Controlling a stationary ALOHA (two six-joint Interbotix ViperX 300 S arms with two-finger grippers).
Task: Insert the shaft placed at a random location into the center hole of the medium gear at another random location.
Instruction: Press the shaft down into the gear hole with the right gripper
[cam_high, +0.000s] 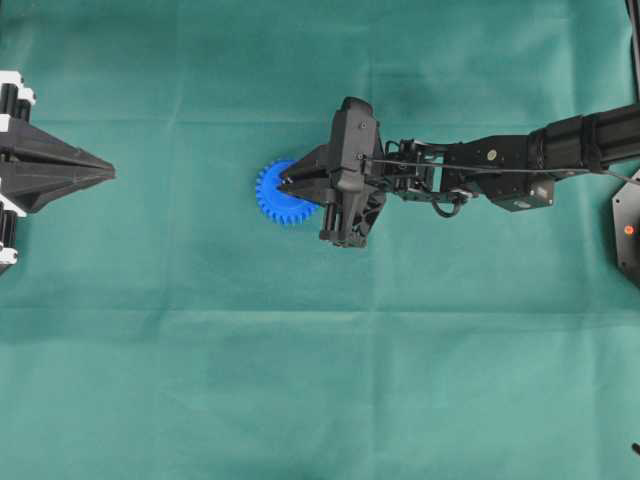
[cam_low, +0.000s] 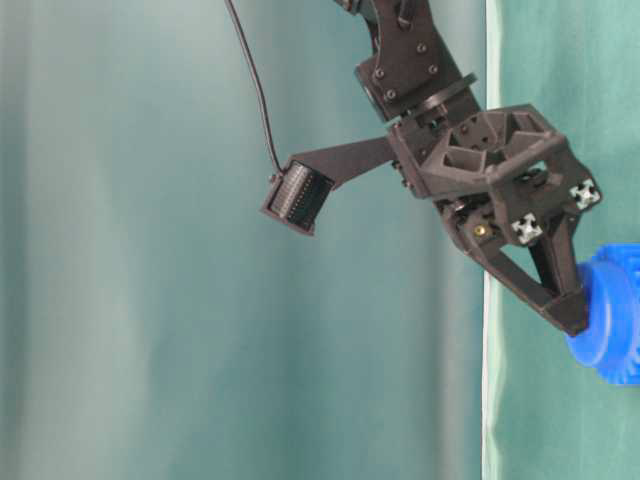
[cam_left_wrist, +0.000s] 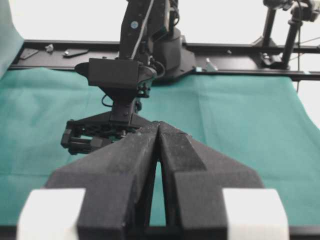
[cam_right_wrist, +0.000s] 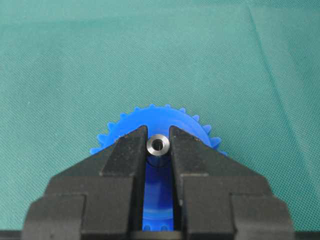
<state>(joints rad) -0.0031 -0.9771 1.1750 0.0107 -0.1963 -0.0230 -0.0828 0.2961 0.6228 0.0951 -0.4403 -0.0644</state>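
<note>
The medium gear (cam_high: 272, 195) is a bright blue toothed wheel lying flat on the green cloth, left of centre. My right gripper (cam_high: 283, 183) reaches down onto its hub, fingertips almost on the blue plastic (cam_low: 610, 320). In the right wrist view the shaft (cam_right_wrist: 159, 145) shows end-on as a silver ring, pinched between the two black jaws of the right gripper (cam_right_wrist: 159, 131) right over the middle of the gear (cam_right_wrist: 160, 117). The center hole is hidden under the shaft. My left gripper (cam_high: 110, 172) hovers at the far left, shut and empty (cam_left_wrist: 159, 126).
Green cloth (cam_high: 320, 380) covers the whole table. A black unit with a red light (cam_high: 628, 230) sits at the right edge. The right arm (cam_high: 500, 165) stretches in from the right. A black frame rail (cam_left_wrist: 240, 50) runs along the table's far side in the left wrist view.
</note>
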